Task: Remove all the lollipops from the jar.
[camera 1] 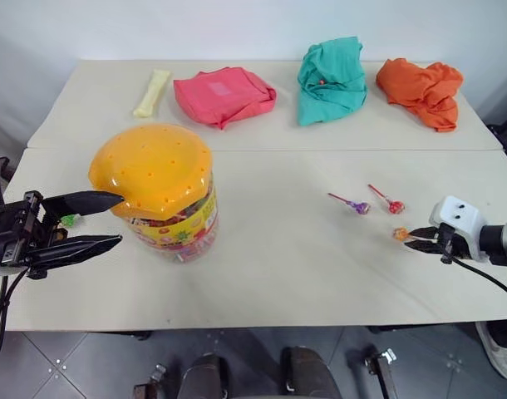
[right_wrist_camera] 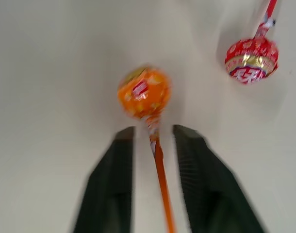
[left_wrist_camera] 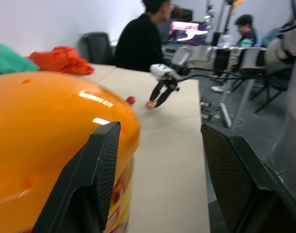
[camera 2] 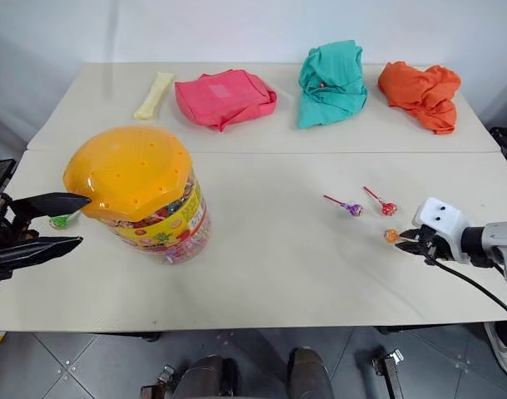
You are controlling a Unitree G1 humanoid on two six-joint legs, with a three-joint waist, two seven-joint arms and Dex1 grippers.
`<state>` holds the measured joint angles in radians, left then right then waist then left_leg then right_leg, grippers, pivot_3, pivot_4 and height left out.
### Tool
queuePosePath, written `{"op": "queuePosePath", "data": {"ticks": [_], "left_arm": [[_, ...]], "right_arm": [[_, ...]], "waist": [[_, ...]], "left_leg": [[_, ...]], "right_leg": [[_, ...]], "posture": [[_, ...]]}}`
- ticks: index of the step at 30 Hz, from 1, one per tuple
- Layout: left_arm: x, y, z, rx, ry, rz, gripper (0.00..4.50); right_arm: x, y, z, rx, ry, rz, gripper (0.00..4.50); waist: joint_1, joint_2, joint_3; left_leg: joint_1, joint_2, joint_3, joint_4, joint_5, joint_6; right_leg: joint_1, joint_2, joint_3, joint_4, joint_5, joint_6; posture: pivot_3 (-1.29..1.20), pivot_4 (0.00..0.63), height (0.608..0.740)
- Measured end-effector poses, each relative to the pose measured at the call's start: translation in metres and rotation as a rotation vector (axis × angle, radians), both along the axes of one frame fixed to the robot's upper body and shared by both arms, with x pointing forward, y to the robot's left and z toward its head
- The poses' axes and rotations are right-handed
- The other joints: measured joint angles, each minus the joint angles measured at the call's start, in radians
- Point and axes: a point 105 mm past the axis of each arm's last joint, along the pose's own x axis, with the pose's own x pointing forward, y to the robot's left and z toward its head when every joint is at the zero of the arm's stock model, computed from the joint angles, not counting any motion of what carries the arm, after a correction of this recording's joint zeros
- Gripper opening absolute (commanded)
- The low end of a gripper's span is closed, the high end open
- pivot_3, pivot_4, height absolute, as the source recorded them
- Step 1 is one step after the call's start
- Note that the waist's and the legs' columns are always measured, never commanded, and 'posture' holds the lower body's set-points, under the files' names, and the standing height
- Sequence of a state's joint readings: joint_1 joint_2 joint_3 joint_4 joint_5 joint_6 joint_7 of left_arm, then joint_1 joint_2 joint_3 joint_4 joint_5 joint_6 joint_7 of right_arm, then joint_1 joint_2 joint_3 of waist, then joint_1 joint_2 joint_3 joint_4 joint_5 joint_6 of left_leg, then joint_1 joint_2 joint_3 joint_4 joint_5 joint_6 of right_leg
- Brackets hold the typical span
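Right gripper [right_wrist_camera: 150, 141] hangs low over the table [camera 1: 287, 274], its fingers parted and the orange lollipop [right_wrist_camera: 144, 92] lying free between them. Lift straight away (no sideways drag), clear of the red lollipop [right_wrist_camera: 251, 59] at 1 o'clock. The left gripper [camera 1: 100, 222], half-open and empty, flanks the jar [camera 1: 162, 193].

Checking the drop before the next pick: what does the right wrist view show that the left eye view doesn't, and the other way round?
Right wrist view alone: the orange lollipop's stick lies in the gap between the right end effector's two fingers, which stand apart and clear of it.

Left eye view alone: the jar with its orange lid on, the left end effector open beside it, the green-pink lollipop behind that end effector, and the purple lollipop.

Both: the orange lollipop and the red lollipop on the table.
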<state>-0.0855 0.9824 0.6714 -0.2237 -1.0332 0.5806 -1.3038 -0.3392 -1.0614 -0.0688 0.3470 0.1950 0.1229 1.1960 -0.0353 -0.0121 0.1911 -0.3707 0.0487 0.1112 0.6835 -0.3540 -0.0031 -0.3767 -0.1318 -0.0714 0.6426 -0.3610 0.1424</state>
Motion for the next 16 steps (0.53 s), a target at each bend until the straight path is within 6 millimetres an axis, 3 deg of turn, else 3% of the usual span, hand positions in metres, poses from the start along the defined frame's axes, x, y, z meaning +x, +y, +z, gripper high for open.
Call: {"op": "queuePosePath", "data": {"ticks": [2,4,6,9,10,14,16], "left_arm": [[0.002,0.009,-0.003,0.002,0.015,0.059,2.83],[0.005,0.024,-0.006,0.026,0.019,0.154,2.83],[0.011,0.04,-0.022,0.075,0.07,0.266,2.83],[0.016,0.069,-0.05,0.113,0.125,0.439,2.83],[0.018,0.074,-0.059,0.112,0.123,0.483,2.83],[0.02,0.077,-0.078,0.11,0.088,0.56,2.83],[0.023,0.075,-0.087,0.098,0.081,0.591,2.83]], "right_arm": [[-0.002,0.007,0.01,0.078,-0.051,0.051,3.06],[-0.009,0.027,0.032,0.229,-0.15,0.18,3.7],[-0.013,0.044,0.047,0.313,-0.218,0.27,4.41],[-0.019,0.075,0.061,0.415,-0.269,0.377,4.46],[-0.025,0.094,0.061,0.438,-0.277,0.44,4.46],[-0.04,0.145,0.042,0.466,-0.241,0.59,4.46],[-0.04,0.16,0.033,0.48,-0.251,0.597,4.46]], "waist": [[0.003,0.0,0.0],[0.004,0.0,0.0],[0.005,0.0,0.0],[0.005,0.0,0.0],[0.006,-0.001,0.0],[0.012,-0.004,-0.002],[0.015,-0.004,-0.002]], "left_leg": [[0.0,0.0,0.0,0.0,0.0,0.0],[0.001,0.0,0.0,0.0,0.0,0.0],[0.001,0.0,0.001,0.0,0.0,0.0],[0.001,0.0,0.0,0.0,0.0,0.0],[0.001,0.001,-0.001,0.0,0.0,0.0],[-0.001,0.001,-0.004,0.0,-0.001,0.0],[-0.001,0.0,-0.004,0.001,-0.001,0.0]], "right_leg": [[0.0,0.0,0.0,0.0,0.0,0.0],[0.0,0.001,0.0,0.0,0.0,0.0],[0.0,0.001,0.0,0.0,0.0,0.0],[0.0,0.001,0.0,0.001,0.0,0.0],[0.0,0.001,-0.001,0.001,0.0,0.0],[0.0,-0.002,-0.003,0.003,0.0,0.0],[0.0,-0.003,-0.004,0.003,0.001,0.001]], "posture": [[0.0,0.15,0.74],[0.0,0.15,0.74],[0.0,0.15,0.74],[0.0,0.15,0.74],[0.0,0.15,0.74],[0.0,0.15,0.74],[0.0,0.15,0.74]]}}
